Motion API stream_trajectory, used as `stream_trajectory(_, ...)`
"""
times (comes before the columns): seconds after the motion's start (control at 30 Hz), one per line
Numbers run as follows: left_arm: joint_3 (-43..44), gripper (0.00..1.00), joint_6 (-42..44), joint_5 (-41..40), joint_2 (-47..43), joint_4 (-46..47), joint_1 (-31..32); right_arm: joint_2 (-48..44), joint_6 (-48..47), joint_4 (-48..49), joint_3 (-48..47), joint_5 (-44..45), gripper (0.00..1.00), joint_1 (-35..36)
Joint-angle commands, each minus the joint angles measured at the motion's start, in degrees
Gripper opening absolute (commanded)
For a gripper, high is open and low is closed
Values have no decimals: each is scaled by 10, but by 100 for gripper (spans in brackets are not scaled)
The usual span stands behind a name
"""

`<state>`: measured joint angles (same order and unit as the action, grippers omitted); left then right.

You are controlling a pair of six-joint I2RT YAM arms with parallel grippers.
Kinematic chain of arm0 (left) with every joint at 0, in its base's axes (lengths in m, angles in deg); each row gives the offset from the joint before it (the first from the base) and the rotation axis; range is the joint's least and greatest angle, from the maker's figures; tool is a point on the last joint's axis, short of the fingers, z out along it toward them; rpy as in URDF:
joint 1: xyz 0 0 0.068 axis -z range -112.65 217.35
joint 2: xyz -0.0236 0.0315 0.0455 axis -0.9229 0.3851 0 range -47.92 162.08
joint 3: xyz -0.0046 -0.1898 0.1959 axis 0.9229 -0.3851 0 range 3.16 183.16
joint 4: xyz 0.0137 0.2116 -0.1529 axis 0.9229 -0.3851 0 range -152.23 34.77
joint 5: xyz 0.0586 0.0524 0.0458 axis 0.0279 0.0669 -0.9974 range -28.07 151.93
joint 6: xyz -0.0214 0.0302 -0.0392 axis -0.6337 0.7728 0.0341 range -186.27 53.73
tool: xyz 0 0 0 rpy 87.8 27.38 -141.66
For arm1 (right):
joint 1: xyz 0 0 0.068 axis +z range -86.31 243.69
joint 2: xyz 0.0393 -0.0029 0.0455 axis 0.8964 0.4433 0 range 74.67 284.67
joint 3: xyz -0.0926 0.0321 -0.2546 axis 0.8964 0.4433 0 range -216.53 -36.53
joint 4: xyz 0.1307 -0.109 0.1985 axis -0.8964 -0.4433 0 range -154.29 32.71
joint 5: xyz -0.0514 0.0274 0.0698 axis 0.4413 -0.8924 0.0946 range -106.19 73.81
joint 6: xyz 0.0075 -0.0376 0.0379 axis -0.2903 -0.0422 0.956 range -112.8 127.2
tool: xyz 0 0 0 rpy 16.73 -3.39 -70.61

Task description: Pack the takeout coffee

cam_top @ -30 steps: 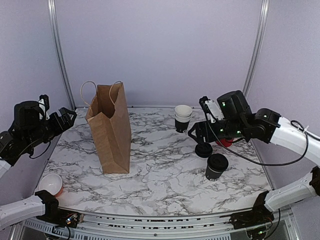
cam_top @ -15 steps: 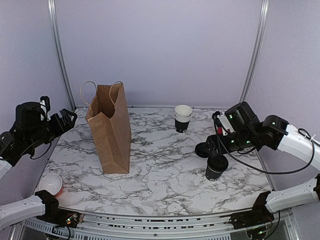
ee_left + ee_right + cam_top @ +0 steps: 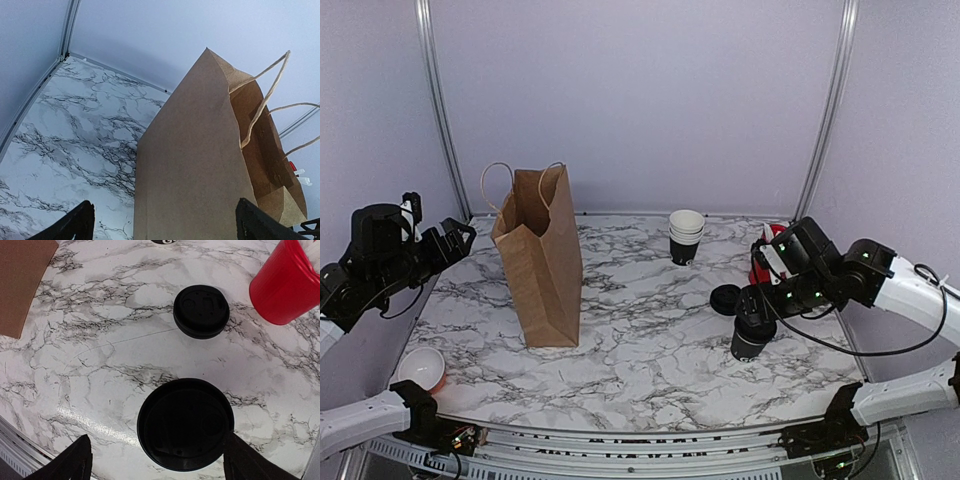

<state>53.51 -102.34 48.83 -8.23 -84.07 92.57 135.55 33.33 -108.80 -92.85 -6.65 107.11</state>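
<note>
Bright even light, soft shadows, glare beside takeout coffee [image 3: 185, 425], sharp focus

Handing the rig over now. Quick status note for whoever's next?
Left end effector: open, empty, facing the paper bag.
Right end effector: open, just above the takeout coffee, not gripping.
Coffee: lidded, upright on the table, right of the bag, beside a loose lid.
Done: nothing packed.
To do: grip the coffee, carry it over, lower it into the open bag.
</note>
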Motion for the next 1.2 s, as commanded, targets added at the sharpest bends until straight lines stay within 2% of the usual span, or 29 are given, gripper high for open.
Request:
stream_trajectory(0.0, -8, 99, -4, 11, -3, -4, -2, -6, 4, -8, 8, 6, 88, -7)
stream_trajectory(0.57, -19, 99, -25, 19, -6, -34, -2, 22, -22, 4, -27, 9, 94, -33)
stream_trajectory(1.17, 1, 99, -8, 41, 10, -7, -2, -2, -20, -29, 10, -39, 98, -41)
